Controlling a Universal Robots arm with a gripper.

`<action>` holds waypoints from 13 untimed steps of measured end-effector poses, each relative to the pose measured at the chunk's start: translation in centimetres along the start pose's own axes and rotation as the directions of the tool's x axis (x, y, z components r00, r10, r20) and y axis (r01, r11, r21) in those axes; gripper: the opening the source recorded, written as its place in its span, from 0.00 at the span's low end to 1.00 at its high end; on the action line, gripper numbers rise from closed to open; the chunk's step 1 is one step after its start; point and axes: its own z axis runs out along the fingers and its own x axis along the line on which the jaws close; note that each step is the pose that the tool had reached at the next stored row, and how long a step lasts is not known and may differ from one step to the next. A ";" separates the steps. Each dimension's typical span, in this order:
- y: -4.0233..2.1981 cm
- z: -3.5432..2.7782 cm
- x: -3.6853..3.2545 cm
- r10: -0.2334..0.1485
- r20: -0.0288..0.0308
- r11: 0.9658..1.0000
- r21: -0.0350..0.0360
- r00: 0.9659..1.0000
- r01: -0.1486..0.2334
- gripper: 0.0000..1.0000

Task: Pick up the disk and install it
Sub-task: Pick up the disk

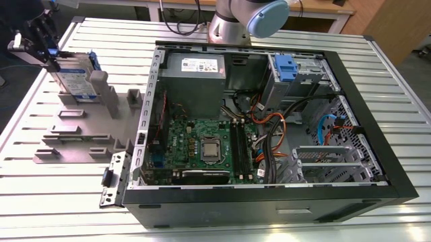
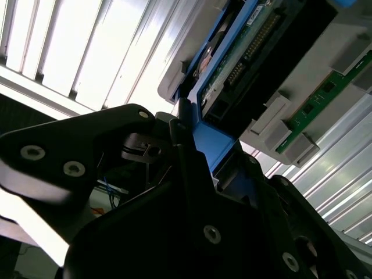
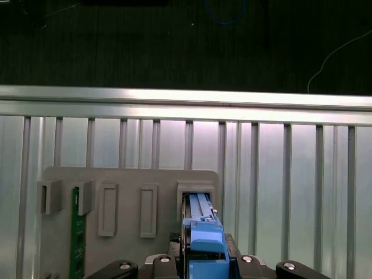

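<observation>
Presently the end effector appears clenched on the upper edge of the disk, its jaws bearing on the blue carrier frame. The disk stands upright in a slot of the grey holder block on the desk, at the exterior view's left, well apart from the open computer case. Judgement: the lift should run straight along the slot walls, with the grip kept square on the frame; any tilt may bind the drive or drag the holder block.
</observation>
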 end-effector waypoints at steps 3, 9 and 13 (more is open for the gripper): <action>0.00 -0.10 0.00 0.000 0.000 1.000 0.000 1.000 0.000 0.37; 0.00 -0.17 0.00 0.000 -0.001 1.000 0.000 1.000 0.000 0.37; 0.00 -0.18 0.00 0.000 -0.001 1.000 0.000 1.000 0.000 0.37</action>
